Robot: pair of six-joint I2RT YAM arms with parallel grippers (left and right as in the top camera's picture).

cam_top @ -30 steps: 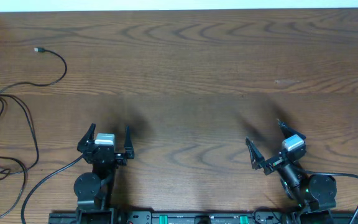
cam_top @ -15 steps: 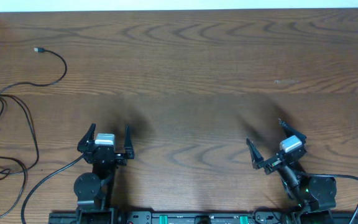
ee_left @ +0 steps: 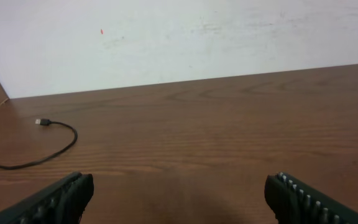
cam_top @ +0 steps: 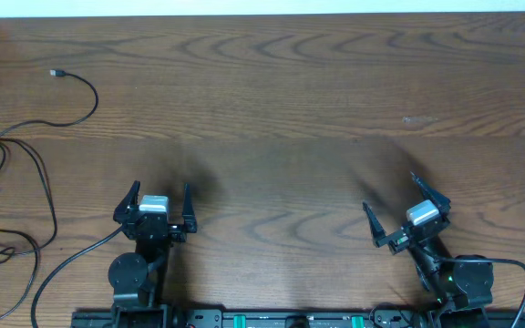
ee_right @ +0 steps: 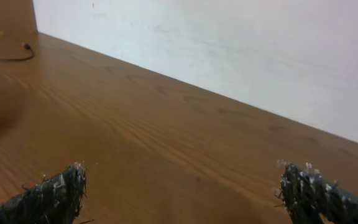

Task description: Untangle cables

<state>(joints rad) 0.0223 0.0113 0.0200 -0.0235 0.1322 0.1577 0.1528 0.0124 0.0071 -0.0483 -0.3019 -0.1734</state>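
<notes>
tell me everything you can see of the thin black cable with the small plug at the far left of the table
The cable is a thin, black, flexible cord ending in a small dark plug. It lies flat and slack on the brown wooden table, at its far left. From the plug it arcs right, bends back leftward and runs on toward the table's left edge. Where it ends cannot be told. Only the table touches this stretch.

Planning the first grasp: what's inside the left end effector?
Nothing: the left end effector is open, only wooden table between its fingers. The cables lie to its left. Nothing there is covered.
</notes>
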